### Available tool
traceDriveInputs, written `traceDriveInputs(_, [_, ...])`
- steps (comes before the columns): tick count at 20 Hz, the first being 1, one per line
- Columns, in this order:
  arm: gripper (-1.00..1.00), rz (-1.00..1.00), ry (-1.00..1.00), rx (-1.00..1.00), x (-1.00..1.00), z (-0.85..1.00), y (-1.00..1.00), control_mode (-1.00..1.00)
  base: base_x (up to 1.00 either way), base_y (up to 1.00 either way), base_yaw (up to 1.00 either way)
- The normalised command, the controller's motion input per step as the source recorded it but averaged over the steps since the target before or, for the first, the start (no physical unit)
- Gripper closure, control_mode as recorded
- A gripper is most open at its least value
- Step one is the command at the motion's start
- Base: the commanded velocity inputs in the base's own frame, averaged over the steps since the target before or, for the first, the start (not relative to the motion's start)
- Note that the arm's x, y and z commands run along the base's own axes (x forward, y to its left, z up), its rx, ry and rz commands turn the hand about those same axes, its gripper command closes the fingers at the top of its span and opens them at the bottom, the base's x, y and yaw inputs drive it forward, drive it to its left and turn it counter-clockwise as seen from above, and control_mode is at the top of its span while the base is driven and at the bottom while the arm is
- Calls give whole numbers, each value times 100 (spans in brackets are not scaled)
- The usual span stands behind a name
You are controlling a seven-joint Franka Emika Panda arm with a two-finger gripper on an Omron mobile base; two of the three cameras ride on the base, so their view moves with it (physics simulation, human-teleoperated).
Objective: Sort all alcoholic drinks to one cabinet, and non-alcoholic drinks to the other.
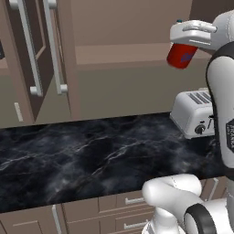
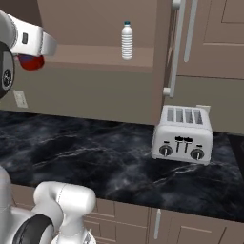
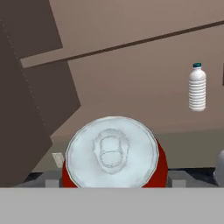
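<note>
The robot's gripper (image 1: pixel 183 45) was pinching the short red can with a silver top (image 1: pixel 182 55), its jaws set wide around the can's sides. The can hung tilted in the air, high above the black marble counter (image 1: pixel 82 155) and in front of the open brown cabinet (image 2: pixel 95 28). In the hand view the silver top faced the camera.

The small white ribbed plastic bottle with a blue cap (image 2: pixel 127 41) stood upright on the cabinet shelf (image 2: pixel 90 57), near the shelf's right end. It stood close to the cabinet's right wall. The can was well apart from it, off toward the left end of the shelf.

A shiny silver toaster (image 2: pixel 182 135) sat on the counter toward its right end, below the open cabinet door (image 2: pixel 177 47).

Things could go wrong from here. The can was tilted, so it might tip over and roll if it were let go at that slant. It might also bump the front edge of the shelf and slip out of the grip. If it fell, it would land on the counter.
</note>
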Motion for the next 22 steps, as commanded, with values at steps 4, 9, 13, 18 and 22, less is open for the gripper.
traceDriveInputs(4, [100, 4, 0, 0, 63, -11, 27, -100, 0, 0, 0])
traceDriveInputs(9, [100, 3, 2, -2, 54, -1, 38, -100, 0, 0, 0])
traceDriveInputs(13, [100, 1, 7, -4, 51, 0, 30, -100, 0, 0, 0])
traceDriveInputs(18, [100, 0, 12, -7, 64, 0, 18, -100, 0, 0, 0])
traceDriveInputs(22, [100, 0, 10, -7, 71, 0, 6, -100, 0, 0, 0])
